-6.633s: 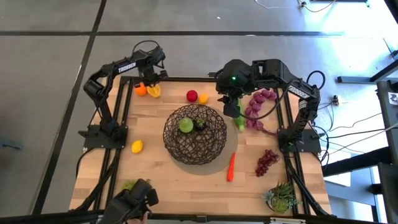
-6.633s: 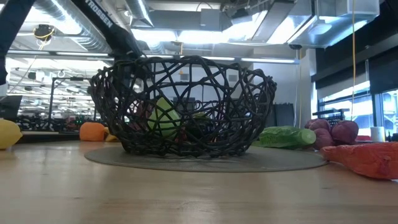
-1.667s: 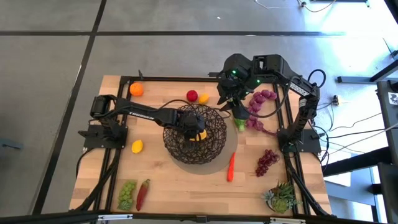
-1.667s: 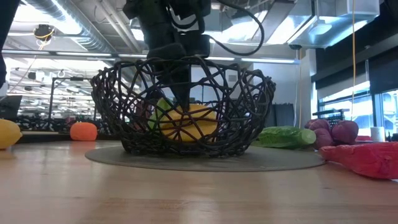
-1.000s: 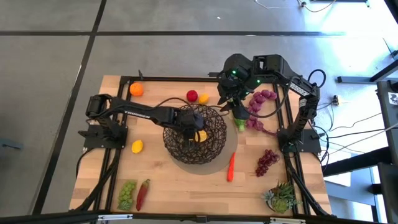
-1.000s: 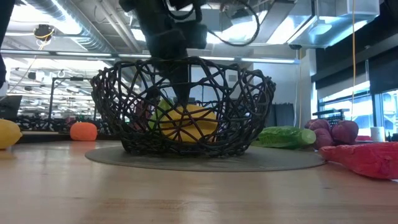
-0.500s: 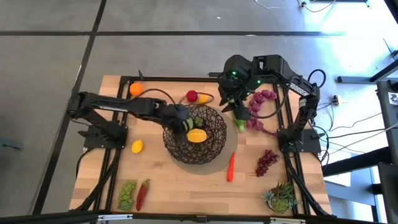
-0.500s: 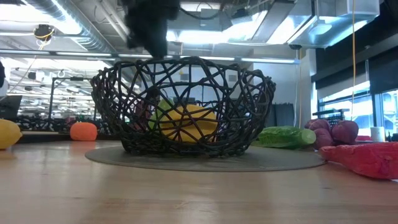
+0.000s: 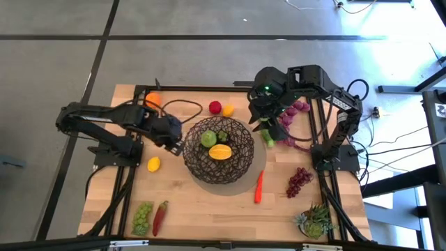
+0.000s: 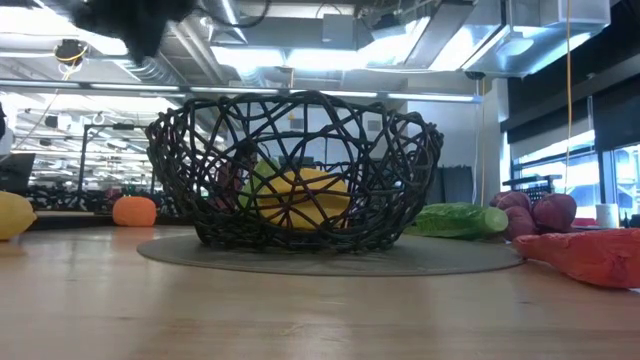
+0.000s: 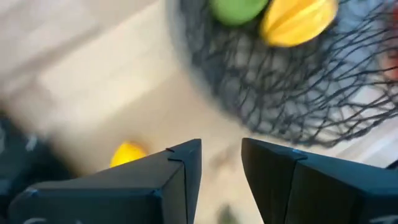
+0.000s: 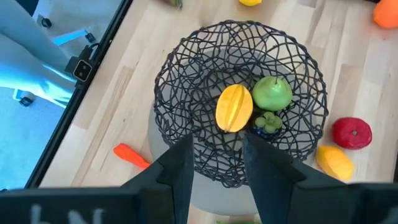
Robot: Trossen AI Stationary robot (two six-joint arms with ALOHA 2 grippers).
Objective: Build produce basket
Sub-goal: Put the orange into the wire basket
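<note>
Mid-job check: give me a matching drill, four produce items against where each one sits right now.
Items:
1. green apple
2. carrot
3. orange
4. purple grapes

Places:
A. far left corner of the table
B. inside the basket
C. on the wood just past the mat's near right edge
D. right side, in front of the right arm's base

Pairs: 1-B, 2-C, 3-A, 4-D
</note>
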